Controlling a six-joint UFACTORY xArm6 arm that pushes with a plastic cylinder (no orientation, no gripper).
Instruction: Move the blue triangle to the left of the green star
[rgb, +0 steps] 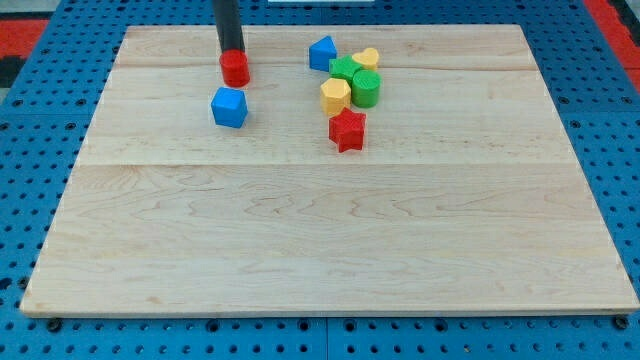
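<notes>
A: Where is my tip (233, 50) right now?

B: Near the far edge of the tabletop (300, 240), towards its far left corner. The dark rod comes down from the view's top and its lower end sits just behind a small red block (235, 69), touching it or almost so; I cannot tell which.

A: And the tool, is it open or closed?

B: There are no jaws at all, only the plain rod, so it grips nothing.

A: The blue triangle (322, 53)?

B: Close to the far edge, about midway along it, well apart from my tip on the view's right. It lies just to the upper left of the green star (343, 69), nearly touching it.

A: What surrounds that star?

B: A tight cluster. A yellow heart (366, 58) sits behind it on the right, a green cylinder (366, 88) is just beside it on the right, and a yellow block (335, 96) presses in at the front. A red star (347, 129) lies a little nearer the front edge.

A: Anything else?

B: A blue block (229, 107), below the red block and apart from it.
</notes>
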